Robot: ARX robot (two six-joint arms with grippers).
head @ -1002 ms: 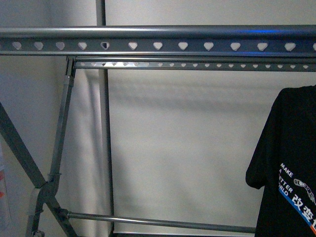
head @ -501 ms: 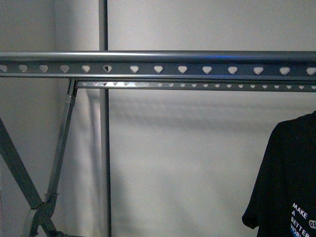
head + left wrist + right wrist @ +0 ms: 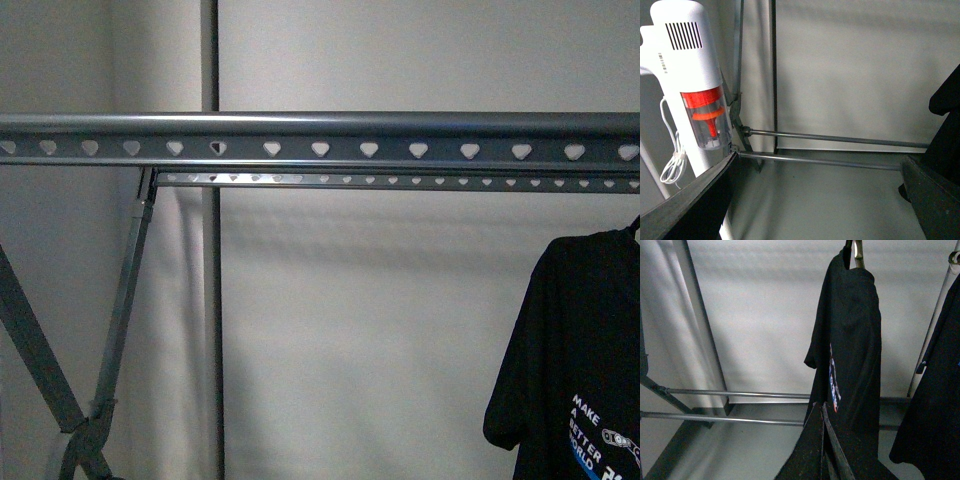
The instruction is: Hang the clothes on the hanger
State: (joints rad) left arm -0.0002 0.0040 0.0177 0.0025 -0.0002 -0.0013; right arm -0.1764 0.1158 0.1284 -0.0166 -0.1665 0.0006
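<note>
The grey drying rack's top rail [image 3: 320, 149], punched with heart-shaped holes, runs across the front view, with a second rail [image 3: 400, 182] behind it and crossed legs at the left. The black printed T-shirt [image 3: 590, 360] hangs below the rails at the right edge. In the right wrist view the T-shirt [image 3: 852, 340] hangs from a small hook at the top of the picture. My right gripper [image 3: 821, 407] is shut, its tips in front of the shirt's lower part. My left gripper [image 3: 815, 200] is open and empty, facing the rack's lower bars [image 3: 830, 137]. Neither gripper shows in the front view.
A white stick vacuum with an orange core [image 3: 695, 85] stands by the rack's leg. Another dark garment [image 3: 935, 405] hangs close beside the T-shirt. The rack's low crossbars [image 3: 735, 418] run near the floor. A pale wall is behind.
In the front view the rails sit lower in the picture than one second ago, and so does the T-shirt. Over the last half second the shirt has risen slightly toward the rails.
</note>
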